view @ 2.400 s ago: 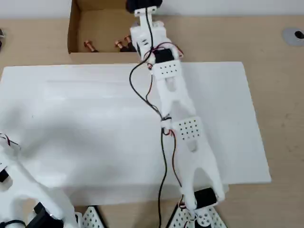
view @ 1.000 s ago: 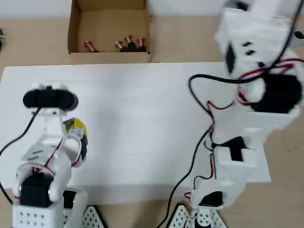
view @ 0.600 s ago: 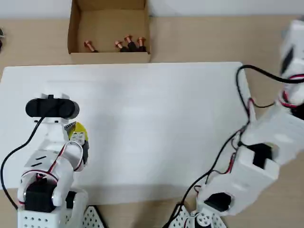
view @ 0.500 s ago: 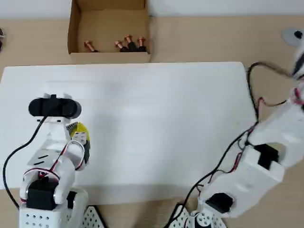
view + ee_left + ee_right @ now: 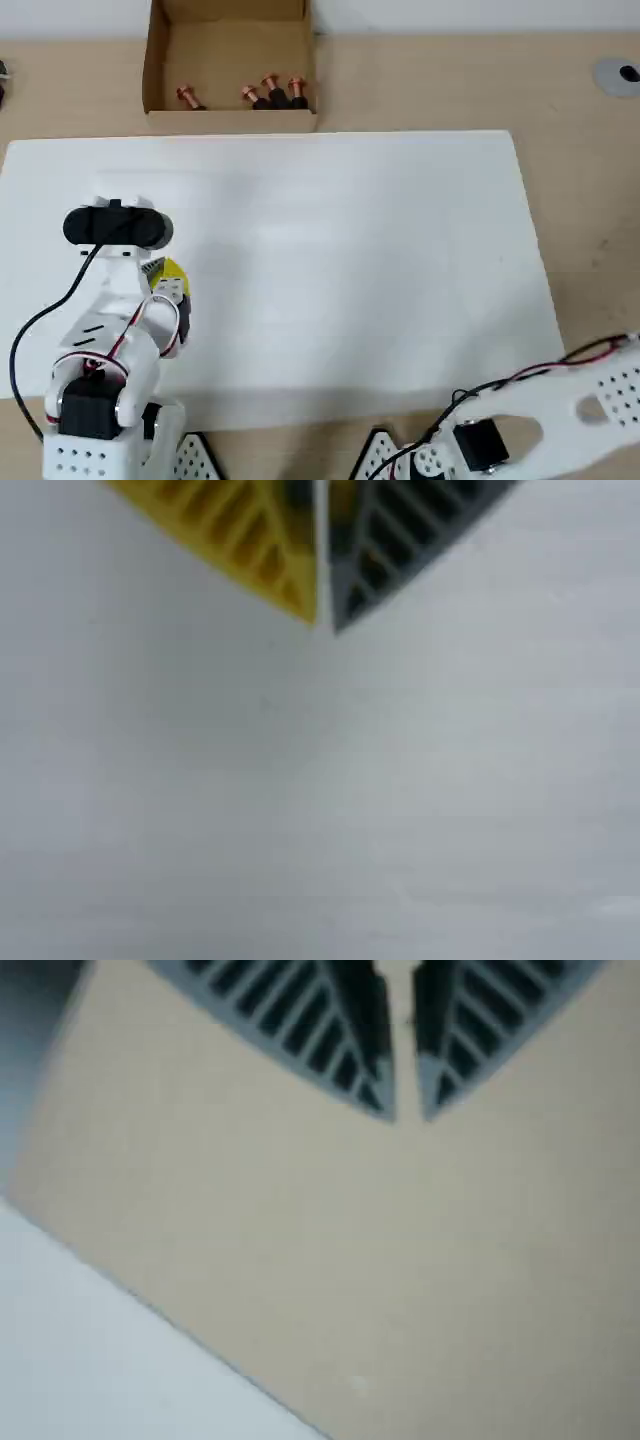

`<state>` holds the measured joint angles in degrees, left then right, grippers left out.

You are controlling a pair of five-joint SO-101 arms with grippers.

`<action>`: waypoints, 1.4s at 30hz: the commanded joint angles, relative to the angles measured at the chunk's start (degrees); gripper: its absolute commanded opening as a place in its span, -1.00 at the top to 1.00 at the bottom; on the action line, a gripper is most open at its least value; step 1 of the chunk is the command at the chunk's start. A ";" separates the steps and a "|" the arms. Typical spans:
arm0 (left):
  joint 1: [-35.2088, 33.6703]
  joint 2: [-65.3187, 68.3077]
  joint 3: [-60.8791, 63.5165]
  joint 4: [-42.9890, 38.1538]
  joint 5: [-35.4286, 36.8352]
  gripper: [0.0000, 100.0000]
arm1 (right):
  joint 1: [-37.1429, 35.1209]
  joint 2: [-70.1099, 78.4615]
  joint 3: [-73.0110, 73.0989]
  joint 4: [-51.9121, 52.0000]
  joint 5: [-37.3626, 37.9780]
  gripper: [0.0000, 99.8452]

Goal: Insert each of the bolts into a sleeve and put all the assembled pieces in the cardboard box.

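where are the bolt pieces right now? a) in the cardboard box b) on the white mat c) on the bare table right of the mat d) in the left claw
A: the pieces lie inside the box, in a row near its front wall.

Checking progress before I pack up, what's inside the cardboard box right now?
Inside the cardboard box lie four bolt-and-sleeve pieces near its front wall: one alone at left, three clustered. The strip of floor right behind that wall is covered.
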<state>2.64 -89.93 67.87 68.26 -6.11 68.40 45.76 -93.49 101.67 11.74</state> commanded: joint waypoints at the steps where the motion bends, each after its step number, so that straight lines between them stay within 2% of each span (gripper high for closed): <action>1: 0.53 -0.40 -0.26 -0.97 0.00 0.98 | 3.74 1.27 -2.33 0.88 -1.93 0.98; 5: 0.26 -0.40 -0.26 -0.97 0.00 0.98 | 4.97 6.46 -2.33 0.79 -4.13 0.98; 10: 0.26 -0.40 -0.26 -0.97 0.00 0.98 | -1.71 6.29 -2.59 -1.49 -4.84 0.98; 14: 0.18 -0.40 -0.26 -0.97 0.00 0.98 | -4.18 3.38 -2.59 -1.58 -5.01 0.98; 18: 0.18 -0.40 -0.26 -0.97 0.00 0.98 | -4.18 1.01 -2.59 0.35 -7.21 0.98; 21: 0.18 -0.40 -0.26 -0.97 0.00 0.98 | -1.63 0.75 -2.42 0.97 -8.53 0.98; 23: 0.18 -0.40 -0.26 -0.97 0.00 0.98 | -0.04 1.80 -2.24 0.97 -7.38 0.98; 29: 0.18 -0.40 -0.26 -0.97 -0.18 0.98 | 4.53 4.26 -1.54 0.97 2.55 0.98; 31: 0.26 -0.40 -0.26 -0.97 -0.18 0.98 | 4.53 4.26 3.03 1.05 2.55 0.98; 34: 0.26 -0.40 -0.26 -0.88 -0.18 0.98 | 4.09 2.42 17.98 1.05 0.70 0.98; 36: 0.26 -0.40 -0.26 -0.88 -0.26 0.98 | 4.00 -3.47 27.82 1.05 -3.60 0.98; 38: 0.26 -0.40 -0.26 -0.88 -0.26 0.98 | 3.65 -12.97 37.93 1.05 -4.84 0.98; 40: 0.26 -0.40 -0.26 -0.88 -0.26 0.98 | 2.33 -23.78 48.66 0.97 -1.67 0.98; 42: 0.62 -0.31 -0.26 -0.88 -0.26 0.98 | -0.13 -34.95 58.42 0.88 5.01 0.98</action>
<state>2.64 -89.93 67.87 68.18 -6.11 71.30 30.55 -48.84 101.76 10.42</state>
